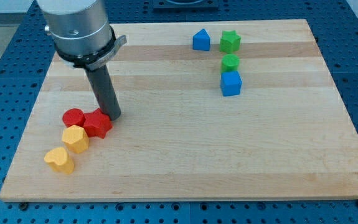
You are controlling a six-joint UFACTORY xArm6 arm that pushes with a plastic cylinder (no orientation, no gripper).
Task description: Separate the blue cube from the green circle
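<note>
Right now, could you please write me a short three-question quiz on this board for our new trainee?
1. True or false: the blue cube touches the green circle.
2. Which block is my tip closest to? A) red star-shaped block B) green star-shaped block C) yellow heart
3. Fill in: the blue cube lies toward the view's ____ of the green circle.

Key
1. True: they sit against each other with no visible gap.
2. A: my tip stands right at its upper right edge.
3. bottom
</note>
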